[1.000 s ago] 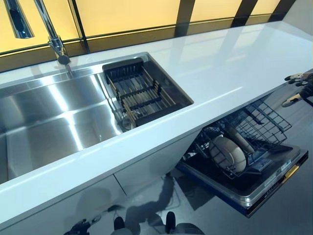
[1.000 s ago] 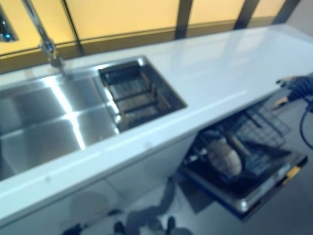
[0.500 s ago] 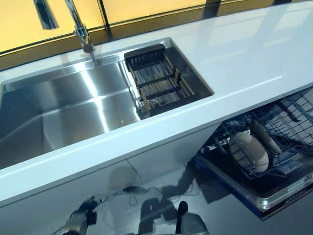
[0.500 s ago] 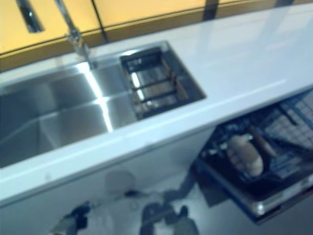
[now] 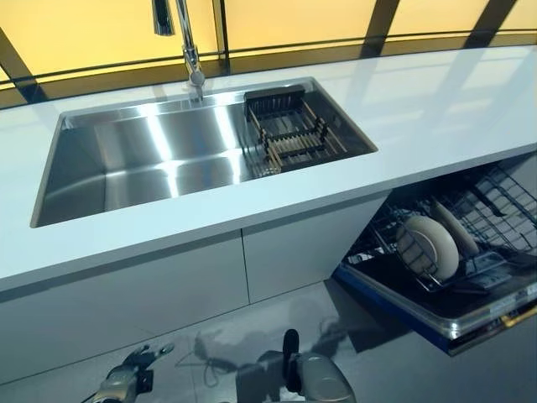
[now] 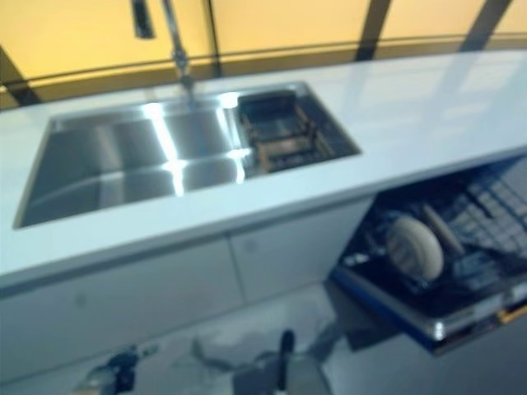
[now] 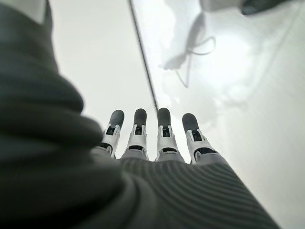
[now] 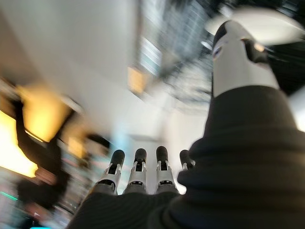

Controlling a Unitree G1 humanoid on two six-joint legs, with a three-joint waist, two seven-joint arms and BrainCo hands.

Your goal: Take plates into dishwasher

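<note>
A pale round plate (image 5: 426, 246) stands on edge in the wire rack (image 5: 495, 197) of the open dishwasher, low on the right under the counter. A second plate (image 5: 456, 228) leans just behind it. The dishwasher door (image 5: 419, 309) hangs open and level. My left hand (image 5: 126, 384) hangs low near the floor at the bottom left, fingers straight and empty in the left wrist view (image 7: 152, 138). My right hand (image 8: 143, 176) shows only in the right wrist view, fingers straight and holding nothing.
A white counter (image 5: 436, 101) runs across the scene with a steel sink (image 5: 143, 159) set in it. A dark drying rack (image 5: 294, 138) with no plates sits in the sink's right end. A tap (image 5: 186, 42) stands behind the sink. White cabinet fronts (image 5: 168, 285) are below.
The whole picture has shifted: the camera has turned so that the sink sits further right. My right hand, earlier at the right edge above the dishwasher rack, is out of the eye views.
</note>
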